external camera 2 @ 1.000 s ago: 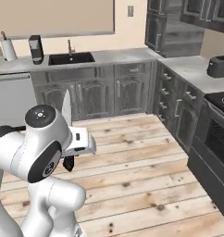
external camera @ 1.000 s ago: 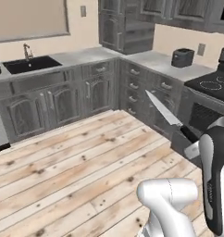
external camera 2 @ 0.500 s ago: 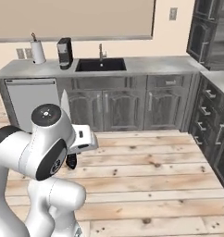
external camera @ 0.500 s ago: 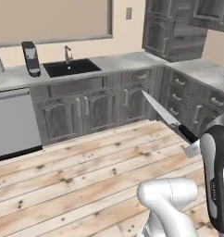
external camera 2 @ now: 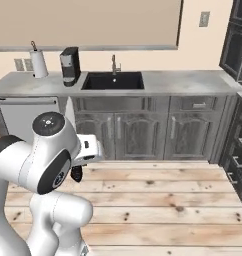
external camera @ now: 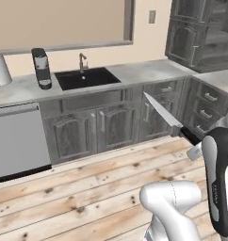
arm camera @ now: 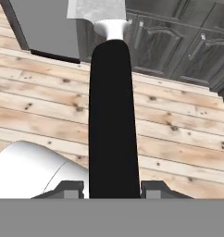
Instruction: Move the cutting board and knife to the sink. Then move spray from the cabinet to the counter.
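Short of the sink [external camera: 87, 77], the gripper [arm camera: 111, 187] clamps the knife [external camera: 168, 117] by its handle end; a slip could drop it onto the floor [external camera: 87, 197].

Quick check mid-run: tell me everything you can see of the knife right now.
The knife has a thin grey blade and a black handle, with a pale collar between them. The gripper is shut on the handle, one fingertip either side. It is carried in the air, blade pointing up toward the sink, touching nothing else.
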